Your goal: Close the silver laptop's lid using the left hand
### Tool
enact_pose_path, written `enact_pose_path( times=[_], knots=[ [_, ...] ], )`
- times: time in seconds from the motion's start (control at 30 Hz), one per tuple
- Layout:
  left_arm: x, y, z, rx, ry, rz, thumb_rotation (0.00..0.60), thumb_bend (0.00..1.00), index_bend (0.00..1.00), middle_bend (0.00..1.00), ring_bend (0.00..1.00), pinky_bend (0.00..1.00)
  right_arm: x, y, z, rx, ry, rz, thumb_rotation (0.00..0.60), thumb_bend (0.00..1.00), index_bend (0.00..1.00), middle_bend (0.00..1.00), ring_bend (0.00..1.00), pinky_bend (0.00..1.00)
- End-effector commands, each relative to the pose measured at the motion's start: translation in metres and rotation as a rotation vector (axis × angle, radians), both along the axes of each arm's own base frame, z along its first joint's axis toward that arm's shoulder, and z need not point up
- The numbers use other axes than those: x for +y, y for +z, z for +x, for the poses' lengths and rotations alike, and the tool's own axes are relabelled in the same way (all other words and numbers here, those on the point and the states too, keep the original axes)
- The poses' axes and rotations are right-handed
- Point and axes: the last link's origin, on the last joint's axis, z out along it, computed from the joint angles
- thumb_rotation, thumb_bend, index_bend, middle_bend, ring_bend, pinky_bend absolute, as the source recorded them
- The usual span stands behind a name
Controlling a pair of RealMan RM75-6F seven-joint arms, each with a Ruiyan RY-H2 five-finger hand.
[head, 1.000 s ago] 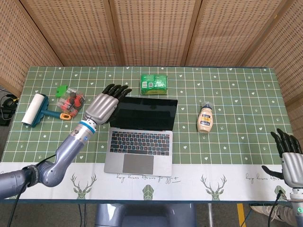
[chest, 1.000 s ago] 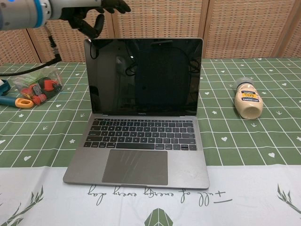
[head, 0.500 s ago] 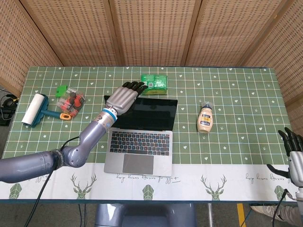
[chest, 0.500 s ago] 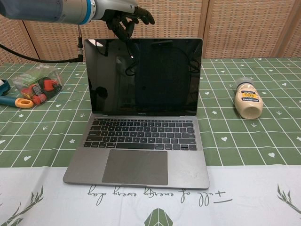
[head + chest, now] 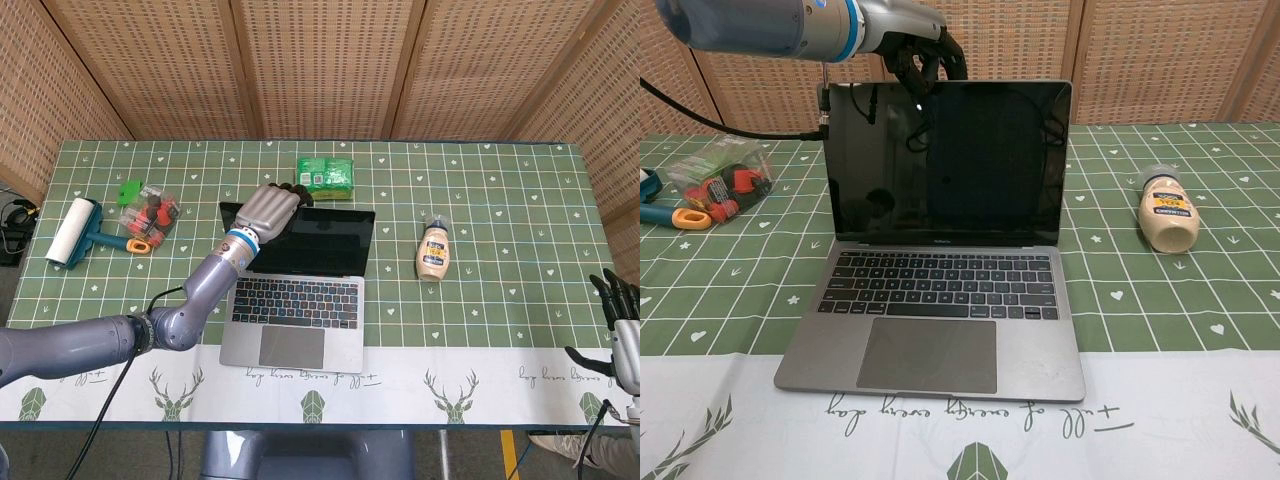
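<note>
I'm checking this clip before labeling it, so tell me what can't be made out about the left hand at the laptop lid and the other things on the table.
- Left hand fingertips: chest view, hidden behind the lid's top edge; contact with the laptop unclear.
- Right hand: head view, cut off by the frame's right edge; absent from chest view.
- Bottle label: too small to read.
- Lint roller: chest view, cut off by the left edge.
- Green packet: chest view, hidden behind the screen.

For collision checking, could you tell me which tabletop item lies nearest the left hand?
The laptop: its lid is right by the left hand, unlike the distant bottle.
</note>
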Motion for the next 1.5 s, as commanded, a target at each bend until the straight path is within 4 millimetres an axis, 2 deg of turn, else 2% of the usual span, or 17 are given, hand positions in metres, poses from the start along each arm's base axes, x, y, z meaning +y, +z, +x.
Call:
enact_pose_path(
  times=[0.03,0.47,0.73,1.17,1.5],
  knots=[
    [-0.001,0.0,0.0,-0.009,0.006,-0.006,0.6,1.0,0.35,0.24,0.23,0.28,0.0,0.0,0.0,-0.001,0.002,-0.002,0.6,0.02,0.0,0.0,0.0,0.0],
    [-0.013,0.013,0.006,-0.055,-0.031,-0.029,0.6,1.0,0.42,0.31,0.3,0.32,0.002,0.0,0.002,-0.004,0.01,0.001,0.6,0.02,0.0,0.0,0.0,0.0],
    [-0.037,0.019,0.005,-0.053,-0.065,-0.099,0.6,1.0,0.43,0.32,0.3,0.32,0.002,0.0,0.003,-0.006,0.013,0.004,0.6,0.02,0.0,0.0,0.0,0.0],
    [-0.076,0.01,-0.016,-0.051,-0.087,-0.204,0.6,1.0,0.43,0.32,0.3,0.32,0.004,-0.001,0.005,-0.003,0.02,0.006,0.6,0.02,0.0,0.0,0.0,0.0],
    [-0.105,0.015,-0.027,-0.082,-0.115,-0.276,0.6,1.0,0.43,0.32,0.3,0.33,0.003,-0.004,0.005,0.0,0.021,0.017,0.6,0.02,0.0,0.0,0.0,0.0]
  ],
)
